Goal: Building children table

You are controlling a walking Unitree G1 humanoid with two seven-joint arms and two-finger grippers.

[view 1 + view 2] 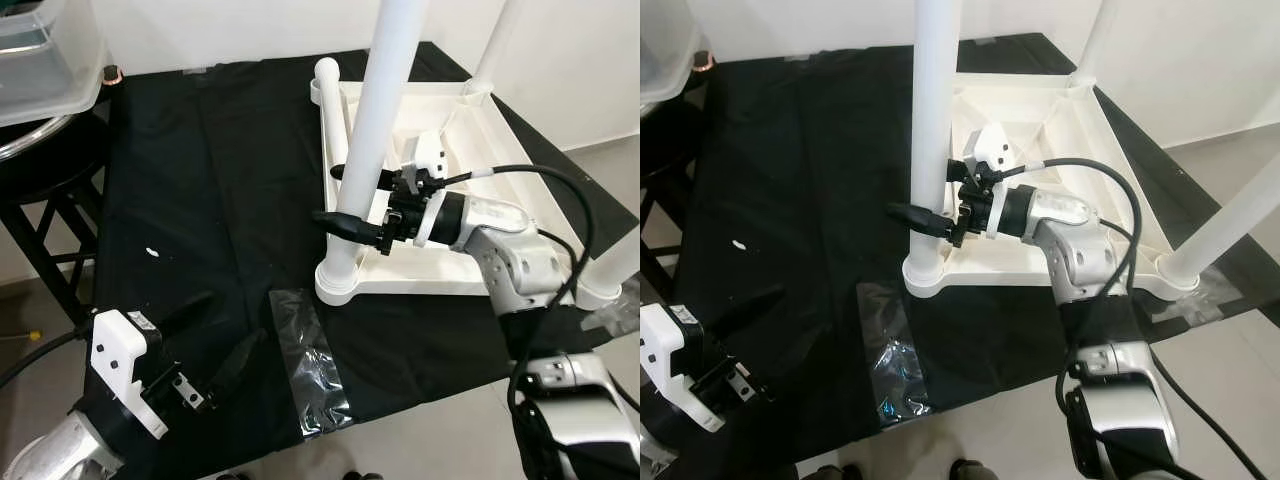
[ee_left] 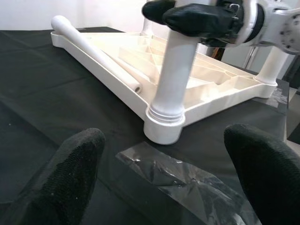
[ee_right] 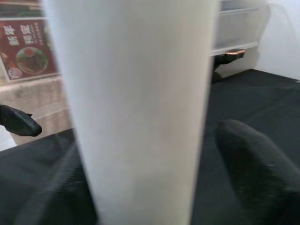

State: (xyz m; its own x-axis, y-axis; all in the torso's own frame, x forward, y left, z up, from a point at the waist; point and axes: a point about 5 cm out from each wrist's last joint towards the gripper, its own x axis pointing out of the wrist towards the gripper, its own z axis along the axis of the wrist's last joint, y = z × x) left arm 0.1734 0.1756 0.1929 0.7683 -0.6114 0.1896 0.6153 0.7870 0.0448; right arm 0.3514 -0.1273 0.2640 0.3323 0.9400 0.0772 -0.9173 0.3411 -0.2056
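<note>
- Left gripper [image 1: 205, 365]: nearest the camera, jaws spread and empty, beside a plastic bag [image 1: 310, 360].
- Right gripper [image 1: 345, 205]: jaws stand open around the upright leg [image 1: 375, 140] in the upturned table top [image 1: 450, 270]; best turned square to its socket.
- Spare leg [image 1: 333, 105]: lies along the frame.

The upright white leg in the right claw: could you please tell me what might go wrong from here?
1. The right claw is open around the upright leg low down; a sideways pull might lever it crooked in its corner socket.
2. The upturned tabletop lies unclamped on the black cloth and could slide.
3. The loose leg lying along the rim may roll off.
</note>
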